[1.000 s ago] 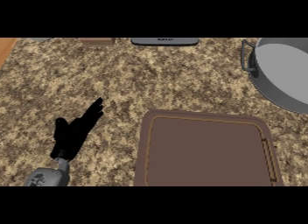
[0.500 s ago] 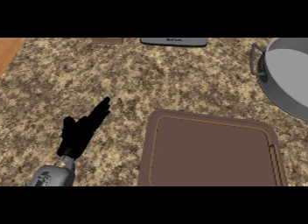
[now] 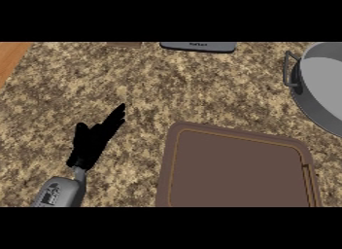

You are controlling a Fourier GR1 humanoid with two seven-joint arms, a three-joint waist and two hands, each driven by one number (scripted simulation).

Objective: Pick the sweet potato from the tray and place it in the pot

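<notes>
Only 1 hand shows in the head view: the left hand [image 3: 91,141], black, at the lower left of the speckled stone counter [image 3: 166,92]. It sits on the end of a grey forearm [image 3: 59,193] that comes in from the lower edge. Its fingers are straight and spread a little, pointing up and to the right, with the thumb set off to the left. It holds nothing, and whether it touches the counter under it cannot be told. Just to the right of the hand, apart from it by a strip of bare stone, lies the brown tray [image 3: 238,170], a rounded rectangle with a thin raised rim. The part of its floor in view is plain brown, and its lower edge is cut off by the view. The sweet potato cannot be made out anywhere, so its place cannot be told. Well to the right of the hand and farther away, beyond the tray's far right corner, stands the grey pot [image 3: 330,87], half cut off by the right edge. It has 1 handle [image 3: 291,70] on its left side, facing the hand. Far beyond the hand, at the counter's far edge, lies a flat grey slab [image 3: 197,46]. To the hand's far left a wooden strip [image 3: 5,61] borders the stone.
</notes>
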